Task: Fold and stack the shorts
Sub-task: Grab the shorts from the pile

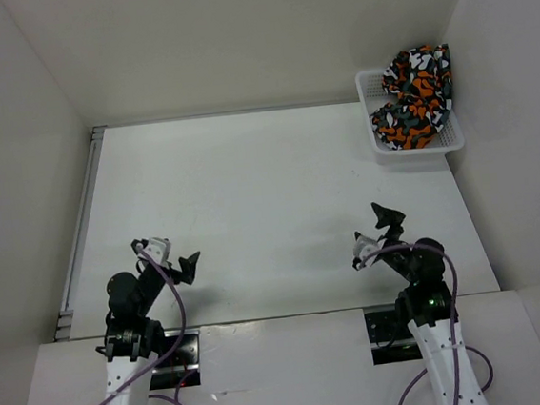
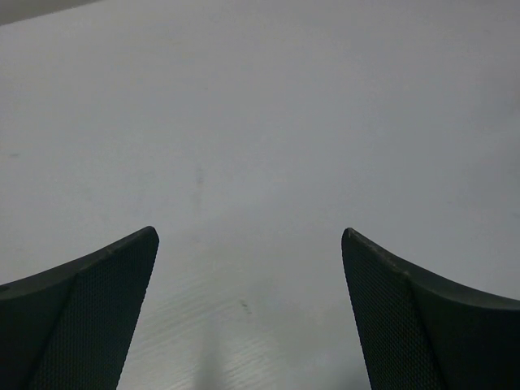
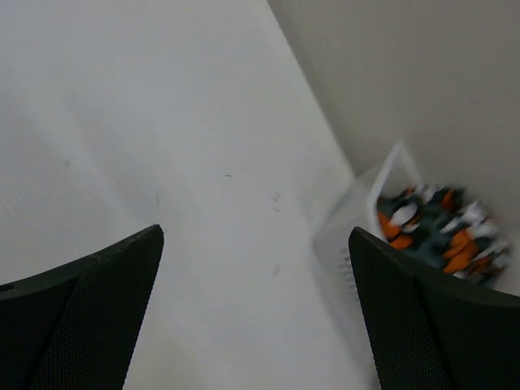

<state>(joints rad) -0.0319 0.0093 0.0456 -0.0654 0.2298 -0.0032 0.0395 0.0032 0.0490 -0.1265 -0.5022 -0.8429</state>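
OVERHEAD AND WRIST VIEWS: From the overhead camera you see the whole white table [image 1: 271, 212]. The left gripper [image 1: 188, 265] and right gripper [image 1: 384, 218] hover over its near edge, well apart from each other. The shorts [image 1: 414, 93] sit heaped in the white mesh basket [image 1: 377, 146] at the far right corner, close by the side wall. Only this view gives you both arms and the garment together, and both grippers are well apart from the basket.

Your left wrist camera shows only white tabletop beyond its 2 dark fingers [image 2: 89, 317], which stand wide apart, so the jaws are open and hold nothing. Your right wrist camera catches what the left one misses: the basket and shorts ahead and to the right, blurred, next to the wall. Its own 2 fingers [image 3: 81, 317] are likewise spread, jaws open and empty.

The shorts are unfolded, a crumpled mound of orange, black, grey and white blotches rising above the basket rim. You cannot make out a waistband or leg opening in the bundle
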